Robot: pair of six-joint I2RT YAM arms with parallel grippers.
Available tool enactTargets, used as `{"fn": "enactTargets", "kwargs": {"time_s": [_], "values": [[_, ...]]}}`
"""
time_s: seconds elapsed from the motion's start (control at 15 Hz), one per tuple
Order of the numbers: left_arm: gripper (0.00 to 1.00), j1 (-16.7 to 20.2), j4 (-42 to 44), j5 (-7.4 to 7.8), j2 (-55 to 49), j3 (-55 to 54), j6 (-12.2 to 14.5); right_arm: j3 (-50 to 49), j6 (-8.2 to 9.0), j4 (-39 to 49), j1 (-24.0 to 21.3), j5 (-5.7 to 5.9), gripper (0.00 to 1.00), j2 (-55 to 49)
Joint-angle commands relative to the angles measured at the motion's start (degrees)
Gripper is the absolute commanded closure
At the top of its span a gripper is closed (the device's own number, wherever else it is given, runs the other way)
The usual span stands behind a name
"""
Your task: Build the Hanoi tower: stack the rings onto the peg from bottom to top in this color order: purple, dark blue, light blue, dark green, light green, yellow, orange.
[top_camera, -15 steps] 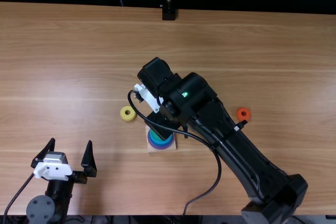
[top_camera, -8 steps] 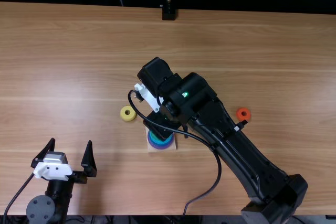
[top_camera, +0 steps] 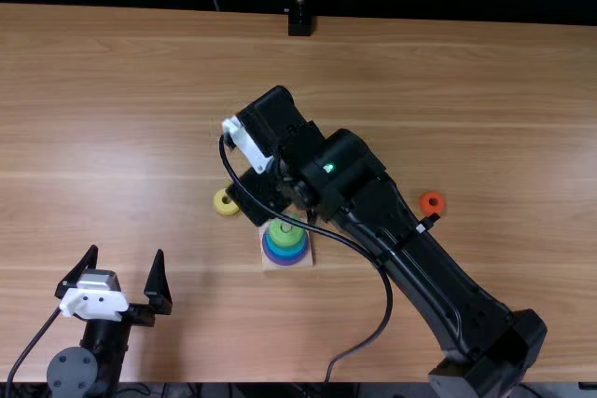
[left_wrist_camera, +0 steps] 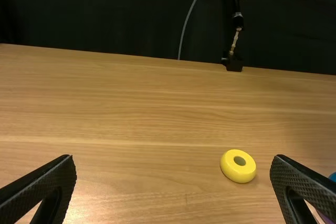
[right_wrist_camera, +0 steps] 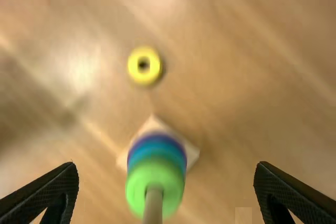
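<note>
In the top view my left gripper (top_camera: pixel 127 252) stands open at the lower left, nothing between its fingers; in the left wrist view the same gripper (left_wrist_camera: pixel 173 158) is spread wide. My right gripper (top_camera: pixel 254 195) hangs just up-left of the ring stack, fingertips hidden from above. Seen from its wrist, this gripper (right_wrist_camera: pixel 166 167) is open, above the peg (right_wrist_camera: pixel 153 205). A light green ring (right_wrist_camera: pixel 136 187) tops the stack, with blue-teal bands and a purple ring (right_wrist_camera: pixel 135 145) lower. The yellow ring (top_camera: pixel 222 206), also the yellow ring (right_wrist_camera: pixel 144 78), lies beside the stack. An orange ring (top_camera: pixel 425 199) lies right.
The peg's square wooden base (top_camera: pixel 269 266) rests on the table (top_camera: pixel 448 90). The right arm crosses diagonally between the stack and the orange ring, with a black cable looping beside it. A black stand (top_camera: pixel 299 23) is at the far edge.
My right gripper has moved left and slightly up in the top view, partly over the yellow ring. The light green ring on the stack has come into sight. The left arm has kept still.
</note>
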Motion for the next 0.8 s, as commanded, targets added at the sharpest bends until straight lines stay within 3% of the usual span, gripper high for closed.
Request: {"fn": "enactTargets", "kwargs": {"time_s": [0.0,0.27,0.53,0.73], "values": [[0.00,0.0,-0.1,0.06,-0.7,-1.1,0.8,-2.9,0.31,4.3,-2.5,0.48,0.00,-2.0],[0.00,0.0,-0.1,0.06,-0.7,-1.1,0.8,-16.2,0.20,26.7,-13.5,0.59,0.00,-10.5],[0.00,0.0,-0.1,0.06,-0.7,-1.1,0.8,-44.1,-0.11,59.6,-26.8,0.69,0.00,-31.5],[0.00,0.0,-0.1,0.06,-0.7,-1.1,0.8,-66.3,-0.01,72.0,-34.8,0.59,0.00,-51.0]]}}
